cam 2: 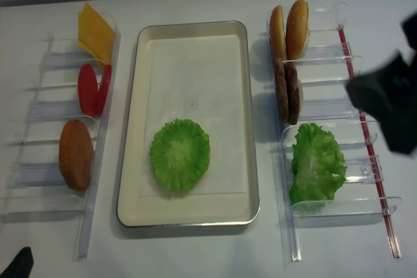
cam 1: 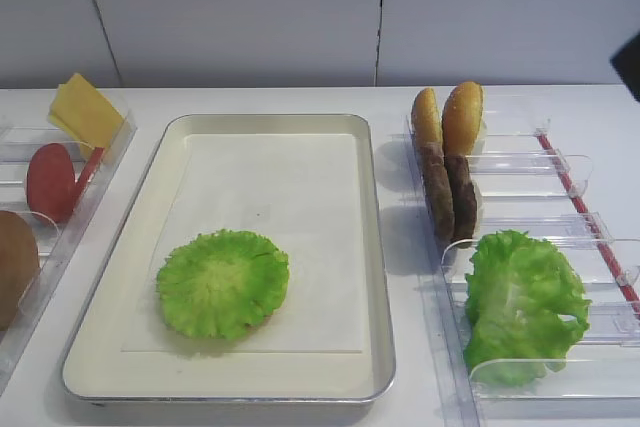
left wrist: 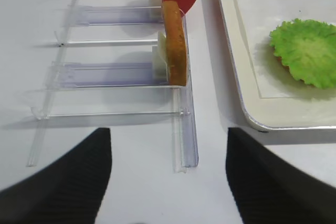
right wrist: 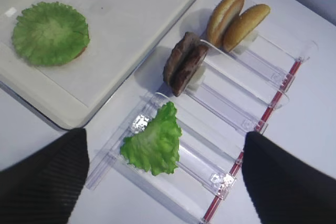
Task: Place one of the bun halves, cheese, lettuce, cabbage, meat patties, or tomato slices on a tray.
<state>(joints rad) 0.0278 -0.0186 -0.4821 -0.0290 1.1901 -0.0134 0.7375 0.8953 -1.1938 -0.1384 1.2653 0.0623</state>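
Where lettuce point(cam 1: 222, 282) lies, unmarked tray point(cam 1: 372, 247)

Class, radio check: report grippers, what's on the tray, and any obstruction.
Left gripper open, empty. Right gripper open, empty, over the crinkled bunch. Lettuce on a brown piece on tray. Nothing blocking.

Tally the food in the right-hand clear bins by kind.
Bun halves: 2
Meat patties: 2
Cabbage bunch: 1
Total: 5
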